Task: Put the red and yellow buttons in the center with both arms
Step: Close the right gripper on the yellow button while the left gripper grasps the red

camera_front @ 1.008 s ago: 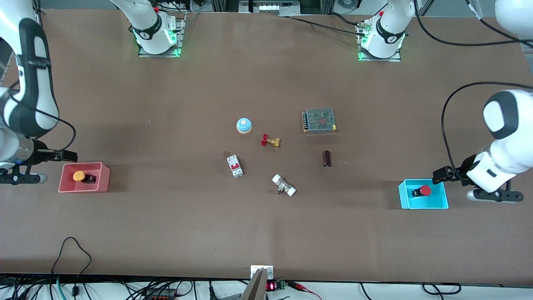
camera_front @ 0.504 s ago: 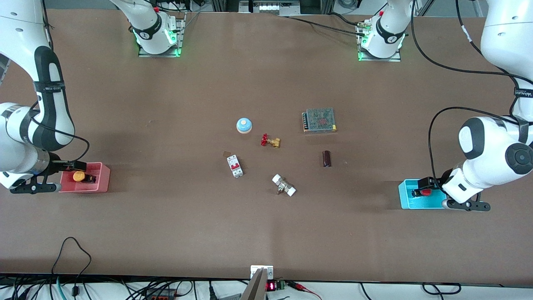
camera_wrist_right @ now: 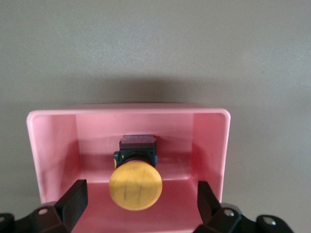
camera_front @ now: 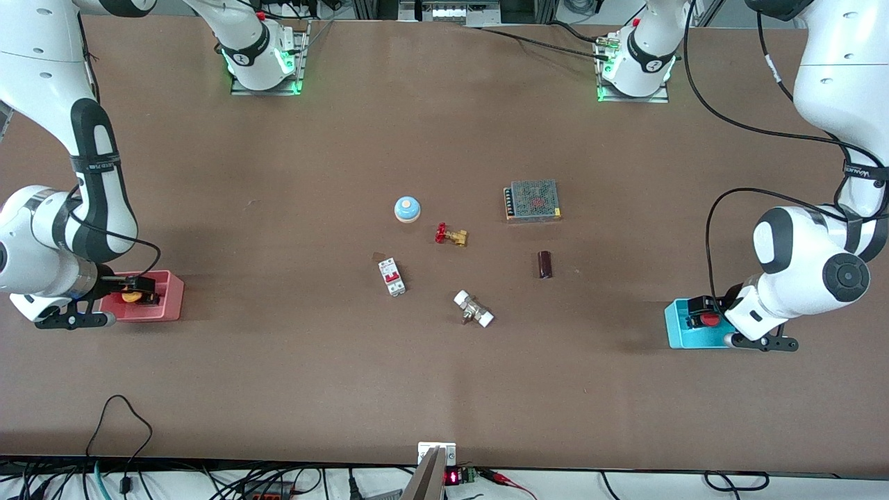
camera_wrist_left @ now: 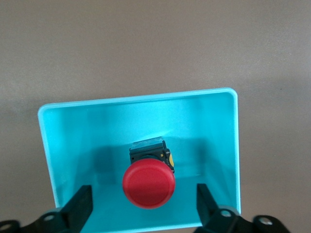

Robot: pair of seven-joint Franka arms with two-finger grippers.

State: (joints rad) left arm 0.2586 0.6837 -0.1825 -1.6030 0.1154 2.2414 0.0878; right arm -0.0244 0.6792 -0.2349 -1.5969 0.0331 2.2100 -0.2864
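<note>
The red button lies in the cyan bin at the left arm's end of the table. My left gripper is open and over that bin at about rim height, one finger on each side of the red cap without touching it. The yellow button lies in the pink bin at the right arm's end. My right gripper is open and straddles the yellow cap the same way. In the front view the left gripper covers part of the cyan bin, and the right gripper covers part of the pink bin.
In the table's middle lie a blue dome, a red-handled brass valve, a circuit breaker, a white-ended fitting, a dark cylinder and a meshed power supply.
Both grippers have come down from high above their bins, and now straddle the buttons. The buttons and the bins have not moved.
</note>
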